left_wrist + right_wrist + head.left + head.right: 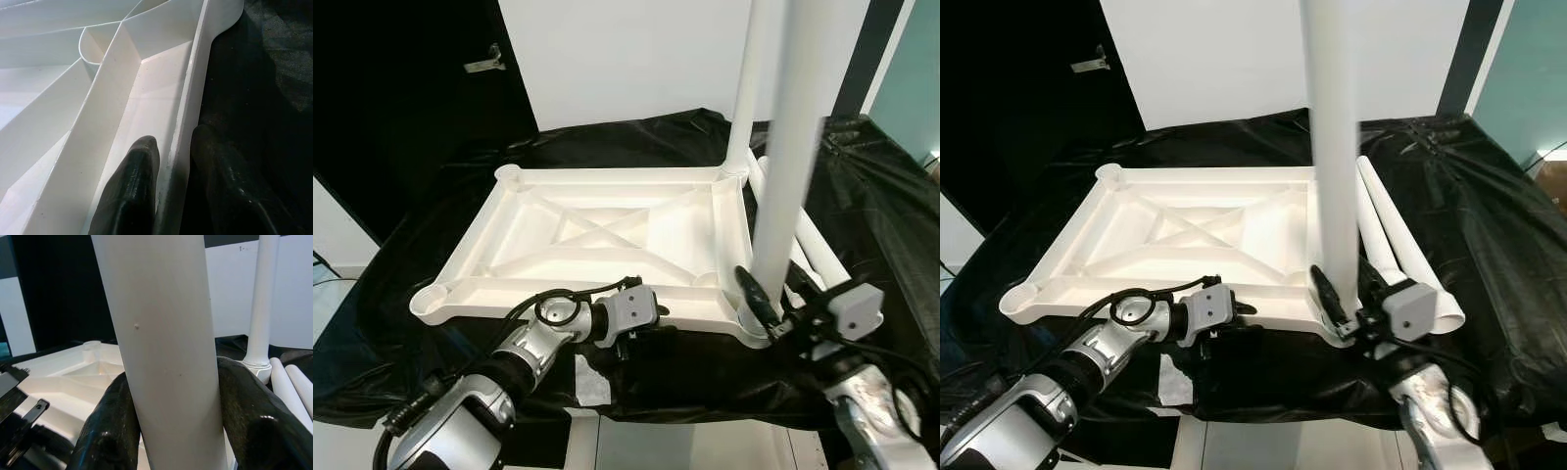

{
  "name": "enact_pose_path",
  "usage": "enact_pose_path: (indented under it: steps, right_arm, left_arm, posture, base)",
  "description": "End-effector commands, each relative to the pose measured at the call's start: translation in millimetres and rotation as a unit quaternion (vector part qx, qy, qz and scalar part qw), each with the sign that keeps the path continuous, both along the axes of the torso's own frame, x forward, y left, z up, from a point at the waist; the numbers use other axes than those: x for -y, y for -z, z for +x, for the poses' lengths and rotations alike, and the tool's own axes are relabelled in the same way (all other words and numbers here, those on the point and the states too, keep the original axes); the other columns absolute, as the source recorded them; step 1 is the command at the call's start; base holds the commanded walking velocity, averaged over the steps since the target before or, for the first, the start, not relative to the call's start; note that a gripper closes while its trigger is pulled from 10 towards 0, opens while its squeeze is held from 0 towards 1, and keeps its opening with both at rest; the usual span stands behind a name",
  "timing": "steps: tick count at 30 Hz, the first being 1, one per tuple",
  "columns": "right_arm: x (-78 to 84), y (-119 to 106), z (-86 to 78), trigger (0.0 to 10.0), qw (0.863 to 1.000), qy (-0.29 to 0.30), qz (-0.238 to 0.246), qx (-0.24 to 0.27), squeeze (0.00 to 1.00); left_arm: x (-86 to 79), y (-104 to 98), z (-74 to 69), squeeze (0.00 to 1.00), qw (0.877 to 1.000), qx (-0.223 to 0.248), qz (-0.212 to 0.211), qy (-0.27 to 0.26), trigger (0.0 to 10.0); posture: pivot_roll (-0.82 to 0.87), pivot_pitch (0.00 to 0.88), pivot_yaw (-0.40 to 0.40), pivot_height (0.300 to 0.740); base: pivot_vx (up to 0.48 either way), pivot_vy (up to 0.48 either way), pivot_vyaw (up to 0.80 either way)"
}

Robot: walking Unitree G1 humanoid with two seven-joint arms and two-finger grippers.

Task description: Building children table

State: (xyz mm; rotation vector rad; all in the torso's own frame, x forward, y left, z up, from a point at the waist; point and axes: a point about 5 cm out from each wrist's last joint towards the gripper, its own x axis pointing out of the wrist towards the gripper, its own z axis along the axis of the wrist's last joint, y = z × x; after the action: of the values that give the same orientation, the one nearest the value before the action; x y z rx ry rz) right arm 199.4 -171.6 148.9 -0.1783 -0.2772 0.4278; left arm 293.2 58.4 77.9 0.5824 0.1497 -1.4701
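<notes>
A white table top lies upside down on a surface covered in black cloth. My left gripper is shut on its near rim, one finger inside the rim and the other outside. My right gripper is shut on a white table leg that stands upright in the near right corner socket. A second leg stands in the far right corner. Two loose legs lie side by side on the cloth to the right of the top.
The black cloth hangs over the surface's edges, with a white scrap on its front drop. Beyond it are a white wall and, at the left, a dark door with a metal handle. Pale floor shows at the front.
</notes>
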Motion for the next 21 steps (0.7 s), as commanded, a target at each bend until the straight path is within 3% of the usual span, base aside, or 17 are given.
enact_pose_path:
  steps: [1, 14, 17, 20, 21]
  right_arm:
    - [-0.1, 29, -6.6, 10.0, 0.996, -0.008, -0.007, -0.089, 0.00]
    - [4.9, 34, -13.3, 10.0, 0.994, -0.011, -0.021, -0.109, 0.00]
    - [5.3, 51, -16.8, 10.0, 0.978, -0.010, 0.019, -0.206, 0.00]
    - [5.3, 51, -16.8, 10.0, 0.978, -0.010, 0.019, -0.206, 0.00]
    - [4.8, 55, -19.0, 10.0, 0.972, -0.012, 0.035, -0.232, 0.00]
  left_arm:
    - [-9.8, 34, -24.2, 0.00, 0.989, -0.093, 0.086, 0.076, 10.0]
    - [-7.7, 32, -22.8, 0.00, 0.989, -0.089, 0.086, 0.081, 10.0]
    - [-10.1, 33, -22.5, 0.00, 0.989, -0.088, 0.089, 0.079, 10.0]
    - [-10.1, 33, -22.5, 0.00, 0.989, -0.088, 0.089, 0.079, 10.0]
    - [-10.3, 33, -22.5, 0.00, 0.989, -0.088, 0.090, 0.079, 10.0]
  posture:
    - [-0.24, 0.051, 0.084, 0.740]
    - [-0.24, 0.051, 0.089, 0.740]
    - [-0.24, 0.053, 0.089, 0.740]
    - [-0.24, 0.053, 0.089, 0.740]
    - [-0.24, 0.053, 0.089, 0.740]
  base:
    - [0.000, 0.000, 0.00]
    - [0.000, 0.000, 0.00]
    - [0.000, 0.000, 0.00]
    - [0.000, 0.000, 0.00]
    - [0.000, 0.000, 0.00]
